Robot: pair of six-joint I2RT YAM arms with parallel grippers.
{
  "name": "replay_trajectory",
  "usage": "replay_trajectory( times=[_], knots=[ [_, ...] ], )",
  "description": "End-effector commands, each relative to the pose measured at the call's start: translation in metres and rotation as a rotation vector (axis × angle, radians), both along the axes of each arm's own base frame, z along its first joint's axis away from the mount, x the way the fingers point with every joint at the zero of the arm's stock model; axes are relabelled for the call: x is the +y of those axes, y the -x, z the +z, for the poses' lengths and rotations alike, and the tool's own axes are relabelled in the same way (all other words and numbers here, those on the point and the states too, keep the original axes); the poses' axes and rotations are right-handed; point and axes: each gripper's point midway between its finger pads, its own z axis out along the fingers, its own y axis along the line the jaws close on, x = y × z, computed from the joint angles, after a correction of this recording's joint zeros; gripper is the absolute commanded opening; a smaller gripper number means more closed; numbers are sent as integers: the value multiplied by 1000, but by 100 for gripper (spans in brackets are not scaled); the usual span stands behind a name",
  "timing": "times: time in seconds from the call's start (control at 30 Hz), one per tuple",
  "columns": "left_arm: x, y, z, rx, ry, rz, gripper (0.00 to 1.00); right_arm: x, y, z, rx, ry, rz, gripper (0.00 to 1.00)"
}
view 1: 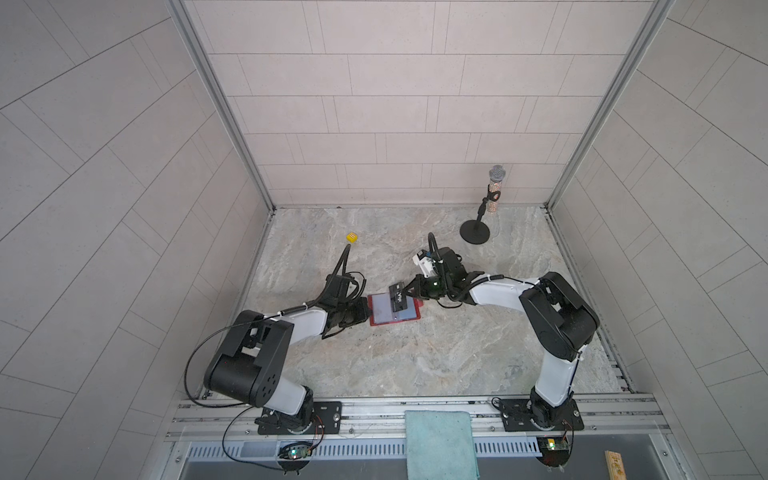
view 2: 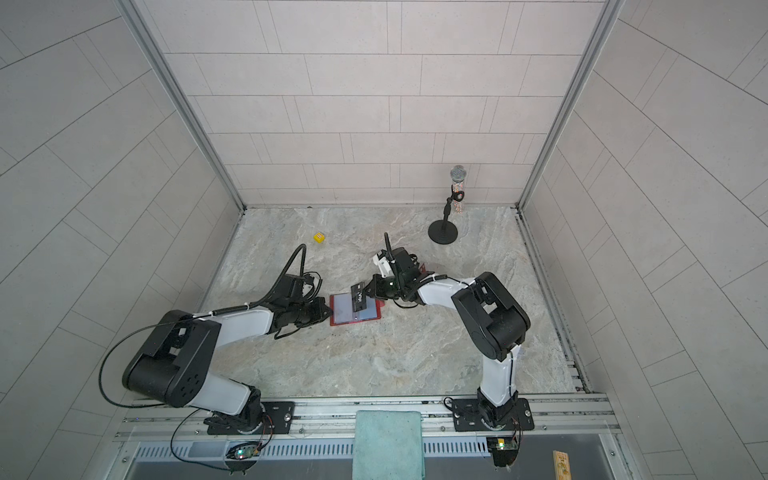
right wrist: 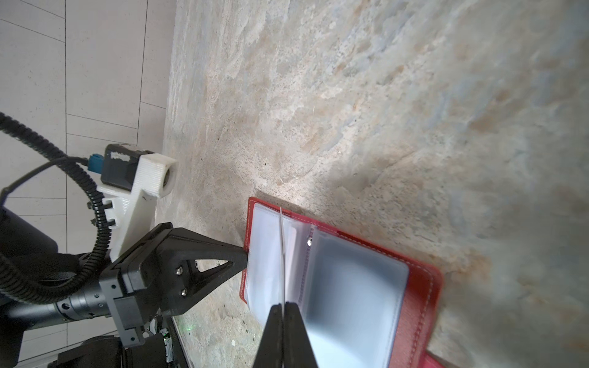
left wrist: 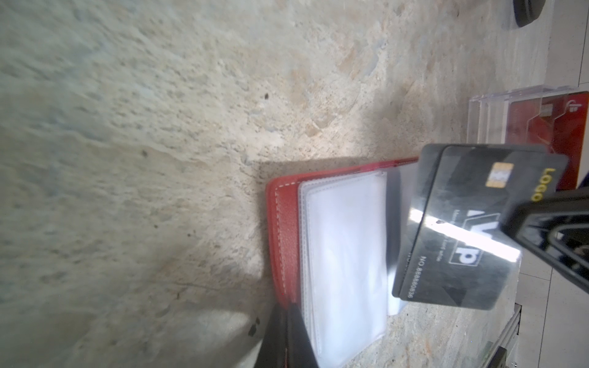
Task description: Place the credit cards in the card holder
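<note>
Card holder [view 1: 379, 311] lies open and flat on the surface [view 1: 415, 365], red cover down and clear sleeves facing up, between your two arms in both top views. Your right end effector [view 1: 409, 293] is at the holder's right side, fingers pressed together on one credit card [view 1: 399, 297], pinching it by a long edge. The right wrist view shows that card edge-on between the fingertips. The card is black with white "VIP" lettering, a gold chip and a yellow "LOGO" mark. It is held tilted over the holder's middle, printed face visible from above. Its free edge lies against the sleeves, but you cannot tell from these views whether it has entered one. Your left end effector [right wrist: 246, 255] is at the holder's left edge, fingers closed to a single tip that touches the red cover. Whether it actually clamps the cover cannot be confirmed. A clear acrylic stand [left wrist: 522, 98] holding a red card [left wrist: 541, 127] stands just beyond the holder on the right arm's side, mostly hidden by that arm from above. A yellow cube [view 1: 352, 237] sits well beyond the holder toward the back wall. A microphone on a round-based stand [view 1: 492, 195] is farther off, beyond the holder's right side. A teal cloth [view 1: 438, 440] hangs over the front rail, well apart from the holder.
</note>
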Motion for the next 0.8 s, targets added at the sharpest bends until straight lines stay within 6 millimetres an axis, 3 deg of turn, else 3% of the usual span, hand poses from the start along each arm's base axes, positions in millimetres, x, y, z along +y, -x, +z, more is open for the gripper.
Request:
replay_trajectory(
  times=[0.0,0.37,0.77],
  knots=[
    [4,7,-6,39,-29,-11,0,0,2,-8,35,-16,-15,0],
    [4,8,-7,40,-33,-10,0,-3,8,-23,92,-6,-30,0],
    [4,7,-7,40,-32,-8,0,1,9,-17,107,-45,-33,0]
  ],
)
